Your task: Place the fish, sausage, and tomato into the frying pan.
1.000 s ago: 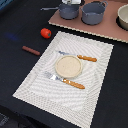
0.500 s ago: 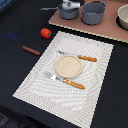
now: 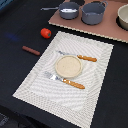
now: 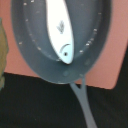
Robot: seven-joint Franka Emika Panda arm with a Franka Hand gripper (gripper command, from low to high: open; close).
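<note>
The dark grey frying pan stands on a brown board at the back of the exterior view, its thin handle pointing to that view's left. The white fish lies inside it. The wrist view looks straight down on the pan with the fish lying flat in it and the handle leading away. The tomato and the sausage lie on the black table at the exterior view's left, apart from each other. A gripper finger shows at the left edge of the wrist view; none shows in the exterior view.
A deeper grey pot stands beside the pan on the brown board. A tan plate sits on a striped placemat between a fork and a knife with orange handles.
</note>
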